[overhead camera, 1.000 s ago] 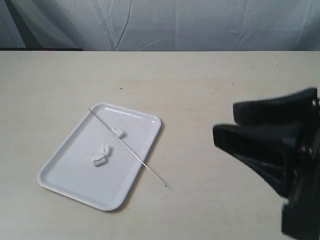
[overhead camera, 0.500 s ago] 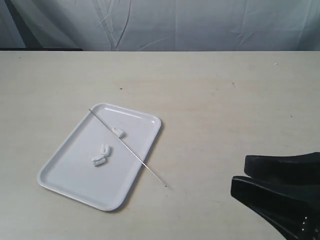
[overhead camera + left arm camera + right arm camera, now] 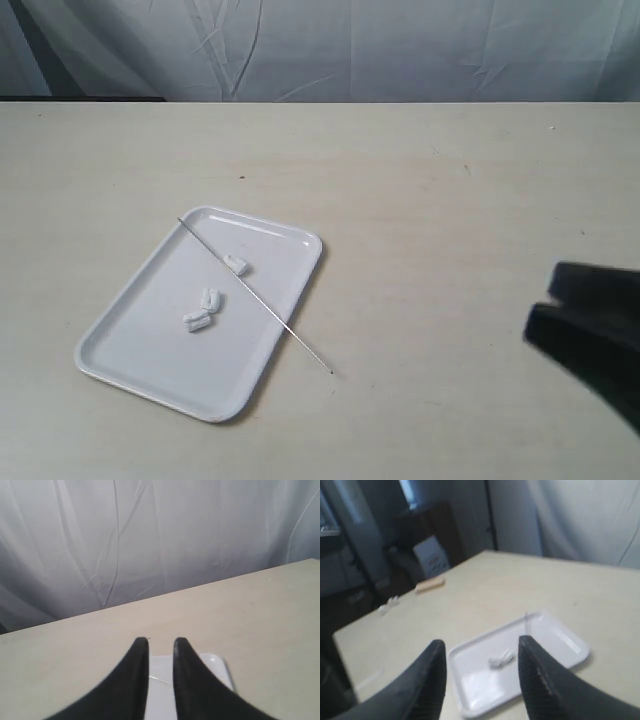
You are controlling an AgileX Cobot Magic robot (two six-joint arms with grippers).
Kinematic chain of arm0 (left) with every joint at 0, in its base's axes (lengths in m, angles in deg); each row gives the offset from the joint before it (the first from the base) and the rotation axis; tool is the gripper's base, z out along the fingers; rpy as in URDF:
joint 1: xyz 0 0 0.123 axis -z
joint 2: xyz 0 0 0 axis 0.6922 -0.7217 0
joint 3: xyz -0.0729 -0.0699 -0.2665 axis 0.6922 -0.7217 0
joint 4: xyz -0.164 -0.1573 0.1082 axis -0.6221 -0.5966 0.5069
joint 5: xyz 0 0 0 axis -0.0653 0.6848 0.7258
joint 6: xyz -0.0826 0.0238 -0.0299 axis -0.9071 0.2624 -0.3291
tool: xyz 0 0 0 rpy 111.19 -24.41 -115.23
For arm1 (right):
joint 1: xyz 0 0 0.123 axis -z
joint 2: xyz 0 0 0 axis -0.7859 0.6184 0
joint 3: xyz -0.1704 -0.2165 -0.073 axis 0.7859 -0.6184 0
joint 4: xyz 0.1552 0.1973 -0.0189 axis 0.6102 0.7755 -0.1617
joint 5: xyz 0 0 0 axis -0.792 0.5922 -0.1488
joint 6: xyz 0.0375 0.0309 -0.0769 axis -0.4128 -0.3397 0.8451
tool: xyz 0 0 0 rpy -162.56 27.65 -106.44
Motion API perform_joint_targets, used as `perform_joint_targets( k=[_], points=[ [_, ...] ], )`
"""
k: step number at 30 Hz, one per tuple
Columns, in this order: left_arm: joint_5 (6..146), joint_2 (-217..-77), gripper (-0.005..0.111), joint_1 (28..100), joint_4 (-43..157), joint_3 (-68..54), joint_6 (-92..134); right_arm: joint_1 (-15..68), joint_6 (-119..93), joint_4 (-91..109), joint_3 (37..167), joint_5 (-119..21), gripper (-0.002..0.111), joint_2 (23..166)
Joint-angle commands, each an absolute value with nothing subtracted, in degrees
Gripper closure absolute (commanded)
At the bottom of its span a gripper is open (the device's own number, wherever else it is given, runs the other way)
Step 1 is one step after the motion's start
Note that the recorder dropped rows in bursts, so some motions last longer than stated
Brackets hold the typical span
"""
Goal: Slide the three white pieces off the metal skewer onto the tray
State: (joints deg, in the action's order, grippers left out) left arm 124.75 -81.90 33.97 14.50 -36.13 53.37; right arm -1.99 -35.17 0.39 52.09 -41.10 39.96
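Three white pieces (image 3: 210, 298) lie loose on the tray (image 3: 140, 345), which sits left of centre on the table (image 3: 420, 200). Two are close together near its middle. The third is just beside the metal skewer (image 3: 255, 295) and may be touching it.

The skewer lies slantwise across the tray, with its pointed end out over the table to the right. No piece looks threaded, so I judge the sliding done and the step in hand to be clearing the arms away. To do that well, lift clear without brushing the skewer, since a nudge could roll it into the pieces.

The left gripper (image 3: 161, 642) is outside the exterior view. It hangs high, short of the tray, fingers nearly together with a slim gap and nothing between them. At the far right, the right gripper (image 3: 542, 296) sits high, well apart from the tray. It is part open, empty, and pointing toward the tray.
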Motion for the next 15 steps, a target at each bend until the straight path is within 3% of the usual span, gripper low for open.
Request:
perform_joint_targets(
  k=[1,3,6,15],
  points=[
    [123.9,-81.6,0.107,34.2,23.9,-35.9,52.9,20.4,-34.5,-3.1,50.9,-40.2,0.065,27.4],
    [122.7,-81.6,0.107,34.2,28.4,-36.4,50.8,32.9,-34.5,-3.1,48.6,-40.9,0.065,25.9],
    [114.9,-81.6,0.107,34.2,34.8,-40.2,36.1,42.7,-34.5,-3.9,44.4,-42.2,0.065,25.9],
    [98.8,-81.6,0.107,34.2,43.7,-52.2,31.8,45.1,-34.5,-1.5,36.9,-37.9,0.065,25.8]
  ],
)
